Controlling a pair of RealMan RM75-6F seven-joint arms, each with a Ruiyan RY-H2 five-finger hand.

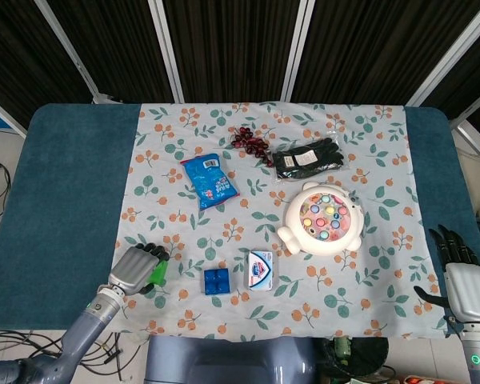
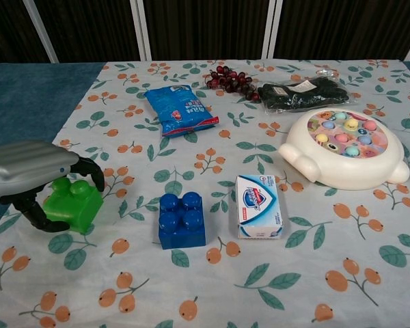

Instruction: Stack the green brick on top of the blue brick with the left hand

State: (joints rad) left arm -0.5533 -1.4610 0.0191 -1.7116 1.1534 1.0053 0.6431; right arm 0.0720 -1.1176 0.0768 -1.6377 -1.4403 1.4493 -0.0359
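The green brick (image 1: 158, 273) (image 2: 76, 206) sits on the floral cloth near the table's front left. My left hand (image 1: 135, 270) (image 2: 29, 168) covers it from the left: the fingers curl around its far side and the thumb presses its near side, so the brick is gripped while it still rests on the cloth. The blue brick (image 1: 217, 281) (image 2: 182, 219) stands studs up a short way to the right, untouched. My right hand (image 1: 466, 289) is held above the table's front right corner with fingers spread and nothing in it; only the head view shows it.
A soap box (image 1: 259, 269) (image 2: 258, 206) lies just right of the blue brick. Further right stands a white fishing toy (image 1: 323, 218) (image 2: 345, 147). At the back lie a blue snack bag (image 1: 209, 181), dark grapes (image 1: 248, 142) and a black bagged item (image 1: 308, 158).
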